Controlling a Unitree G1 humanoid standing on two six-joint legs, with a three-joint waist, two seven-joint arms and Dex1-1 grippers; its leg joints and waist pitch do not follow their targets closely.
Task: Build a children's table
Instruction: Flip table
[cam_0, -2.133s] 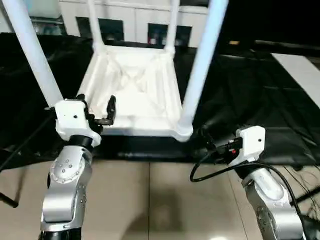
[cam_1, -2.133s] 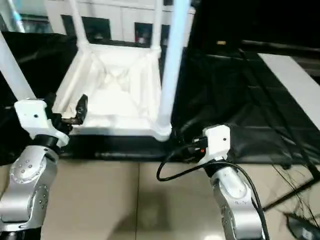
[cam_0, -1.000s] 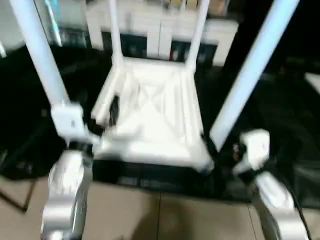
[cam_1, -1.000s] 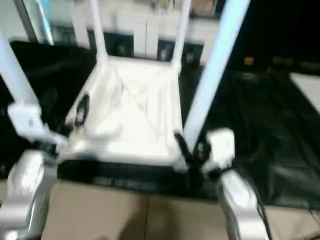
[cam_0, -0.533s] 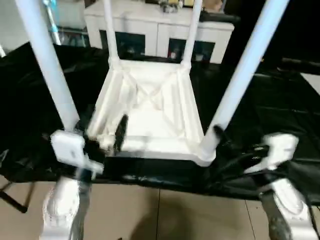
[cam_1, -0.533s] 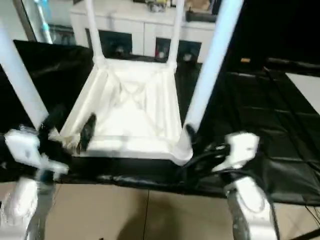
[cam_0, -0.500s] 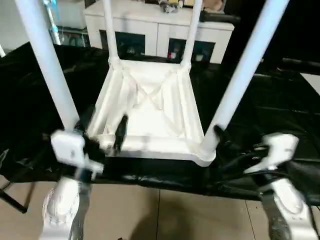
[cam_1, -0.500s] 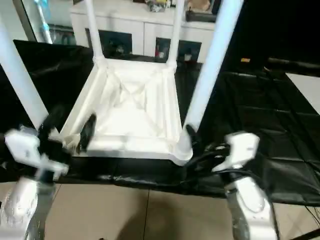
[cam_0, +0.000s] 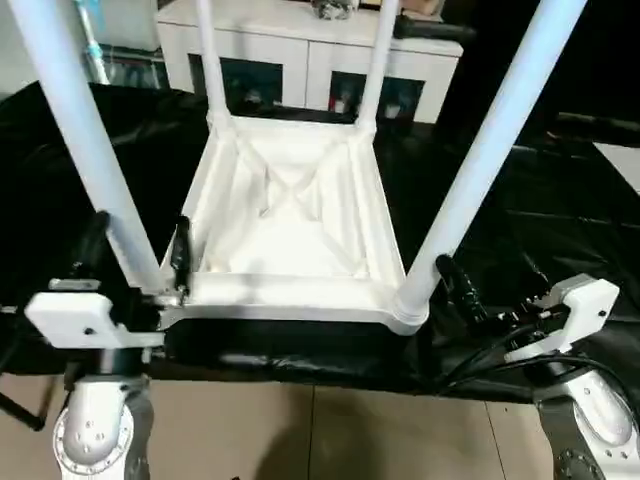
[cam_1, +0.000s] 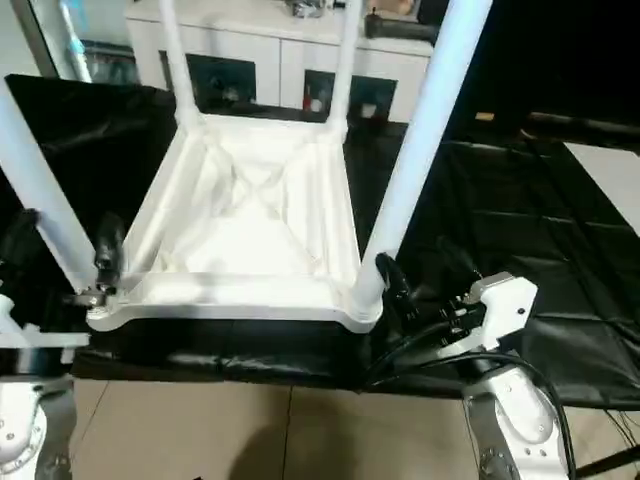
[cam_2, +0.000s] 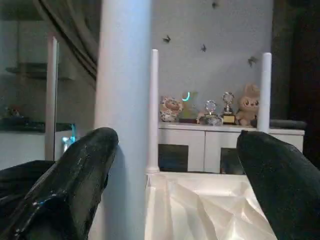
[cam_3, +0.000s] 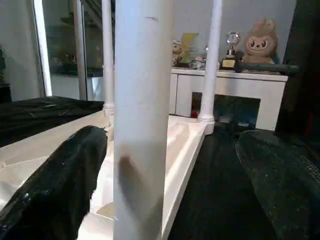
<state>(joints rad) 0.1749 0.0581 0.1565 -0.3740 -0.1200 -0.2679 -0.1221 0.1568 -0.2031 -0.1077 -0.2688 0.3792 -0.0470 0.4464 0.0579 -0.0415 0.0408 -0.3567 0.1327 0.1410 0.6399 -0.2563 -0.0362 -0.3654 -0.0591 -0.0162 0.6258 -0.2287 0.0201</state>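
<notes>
Both grippers are standing wide open and gripping nothing. I'm seeing the left gripper (cam_0: 135, 250) straddling the near-left leg (cam_0: 85, 150), one finger on each side of it, and the right gripper (cam_3: 165, 185) just short of the near-right leg (cam_0: 480, 160); contact is hard for me to judge. I'm looking at the table (cam_0: 290, 225) lying upside down on the black sheet (cam_0: 530, 200), four legs pointing up, with a white cabinet (cam_0: 300, 60) behind it.
</notes>
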